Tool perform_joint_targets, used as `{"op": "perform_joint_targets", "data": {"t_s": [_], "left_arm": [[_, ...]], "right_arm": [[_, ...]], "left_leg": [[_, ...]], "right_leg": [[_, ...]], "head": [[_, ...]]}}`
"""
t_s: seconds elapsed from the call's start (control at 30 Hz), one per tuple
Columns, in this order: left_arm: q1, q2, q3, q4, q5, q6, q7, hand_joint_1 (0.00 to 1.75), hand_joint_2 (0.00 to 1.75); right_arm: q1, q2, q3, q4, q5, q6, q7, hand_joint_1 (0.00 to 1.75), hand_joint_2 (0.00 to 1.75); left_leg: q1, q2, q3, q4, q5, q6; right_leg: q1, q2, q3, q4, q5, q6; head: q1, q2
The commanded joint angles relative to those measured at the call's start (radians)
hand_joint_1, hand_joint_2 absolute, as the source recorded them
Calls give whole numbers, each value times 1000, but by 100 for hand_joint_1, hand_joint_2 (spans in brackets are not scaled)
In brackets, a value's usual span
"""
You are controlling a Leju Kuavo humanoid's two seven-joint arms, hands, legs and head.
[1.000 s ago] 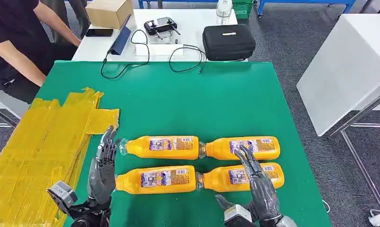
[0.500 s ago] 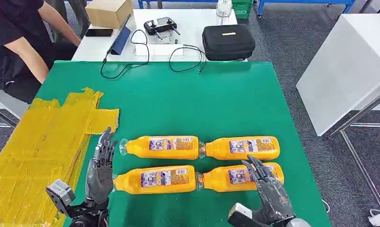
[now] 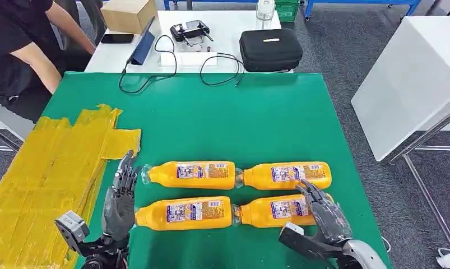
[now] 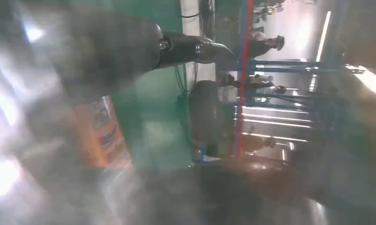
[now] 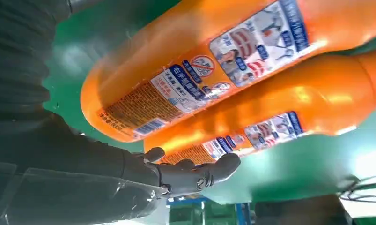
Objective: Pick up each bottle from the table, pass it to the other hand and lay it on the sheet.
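Lying in a two-by-two block on the green table are four orange bottles: far left bottle, far right bottle, near left bottle, near right bottle, all on their sides, each pair almost cap to base. Right hand sits at the base end of the near right bottle, fingers draped over its top, thumb low on the near side; right wrist view shows that bottle close up against the palm with a fingertip past its base, but I cannot tell whether the grasp is closed; bottle on the table, not lifted. Left hand stands upright just beside the cap end of the near left bottle, fingers apart and straight, holding nothing. Yellow sheet covers the table's left part, no bottle on it. Behind: white table with black case, cables, cardboard box. Person sits at far left. Left wrist view blurred.
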Motion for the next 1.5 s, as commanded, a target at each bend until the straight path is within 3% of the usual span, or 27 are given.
{"op": "perform_joint_targets", "data": {"t_s": [0.03, 0.17, 0.2, 0.23, 0.27, 0.47, 0.7, 0.77, 1.3, 1.4, 1.5], "left_arm": [[-22, -11, 30, 37, 2, -1, 7, 0, 0], [-32, -9, 35, 50, 7, -4, 7, 0, 0], [-39, -8, 35, 59, 7, -5, 7, 0, 0], [-47, -8, 35, 69, 10, -4, 6, 0, 0], [-57, -6, 33, 83, 14, -3, 4, 0, 0], [-76, 4, 15, 87, 35, 14, 10, 0, 0], [-75, 11, 5, 97, 45, 22, 9, 0, 0], [-73, 10, 5, 88, 49, 28, 7, 0, 0], [-65, 13, 5, 88, 49, 28, 6, 0, 0], [-66, 11, 9, 73, 51, 31, 9, 0, 0], [-51, 5, 27, 55, 52, 36, 13, 0, 0]], "right_arm": [[-39, 24, -13, 93, -11, 28, -6, 0, 175], [-66, -33, 63, 152, -16, 150, 17, 0, 175], [-74, -54, 88, 171, -20, 180, 15, 70, 175], [-83, -75, 114, 189, -41, 203, 10, 168, 175], [-92, -103, 151, 210, -57, 230, 10, 175, 175], [-120, -198, 248, 225, -129, 303, 31, 175, 175], [-117, -235, 287, 223, -148, 324, 56, 175, 175], [-107, -211, 266, 212, -169, 274, 73, 175, 175], [-96, -217, 270, 197, -173, 266, 79, 175, 175], [-98, -200, 259, 180, -155, 234, 110, 175, 175], [-52, -155, 191, 117, -146, 132, 151, 175, 175]], "left_leg": [[1, 1, 4, -1, -1, -1], [1, 1, 4, -1, -1, -1], [1, 2, 4, -1, -1, -1], [1, 2, 3, -1, -1, 0], [1, 2, 5, -1, -1, -1], [0, -1, 8, -1, -1, 1], [2, -3, 17, -1, -4, 3], [1, -4, 17, -2, -4, 4], [1, -2, 21, -1, -5, 4], [2, -3, 21, -1, -4, 4], [2, -3, 20, -1, -4, 3]], "right_leg": [[1, 0, 4, -2, 0, -1], [1, 1, 4, -2, 0, -1], [2, 1, 5, -3, 0, -1], [1, 1, 3, -2, 0, -1], [1, 1, 5, -3, 0, -1], [0, -2, 7, -2, 0, 0], [2, -3, 7, -4, -1, 0], [1, -4, 8, -5, -1, 0], [1, -2, 12, -4, -2, 0], [2, -3, 12, -5, -1, -1], [2, -3, 11, -5, -1, -1]], "head": [[0, 0], [0, 0], [0, 0], [0, 0], [0, 0], [0, 0], [0, 0], [0, 0], [0, 0], [0, 0], [0, 0]]}}
